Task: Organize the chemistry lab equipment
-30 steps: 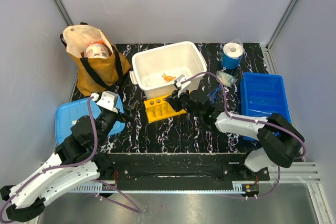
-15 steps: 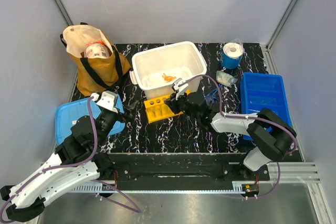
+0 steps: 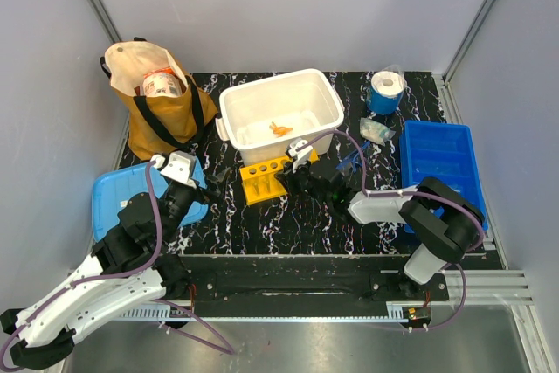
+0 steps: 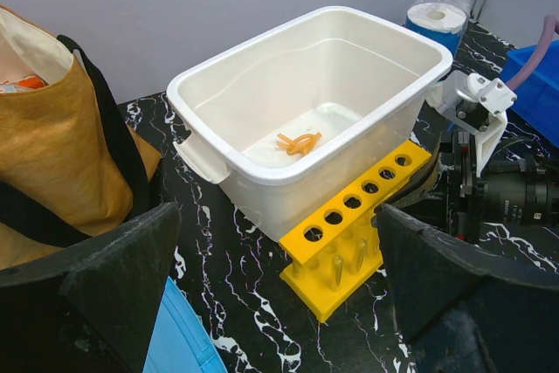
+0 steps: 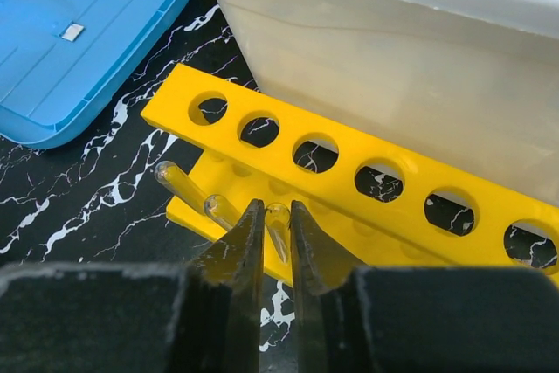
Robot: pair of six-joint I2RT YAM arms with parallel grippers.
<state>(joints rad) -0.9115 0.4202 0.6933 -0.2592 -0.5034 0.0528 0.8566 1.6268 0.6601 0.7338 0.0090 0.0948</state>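
Note:
A yellow test-tube rack (image 3: 265,179) stands against the front of a white tub (image 3: 253,93). Three thin clear tubes lean out of the rack's base in the right wrist view. My right gripper (image 5: 277,211) is shut on the rightmost tube (image 5: 281,231); the other two tubes (image 5: 179,183) lie free to its left. In the top view the right gripper (image 3: 286,179) reaches the rack from the right. A small orange knotted piece (image 4: 299,141) lies inside the tub. My left gripper (image 4: 275,246) hangs open and empty above the table, short of the rack (image 4: 358,216).
A brown cloth bag (image 3: 157,107) stands back left. A light-blue lid (image 3: 113,203) lies under my left arm. A deep blue bin (image 3: 441,168) sits at the right, with a clear packet (image 3: 377,131) to its left and a blue-wrapped roll (image 3: 384,91) at its back left.
My right arm has lowered its gripper onto the tube. The left arm has not moved.

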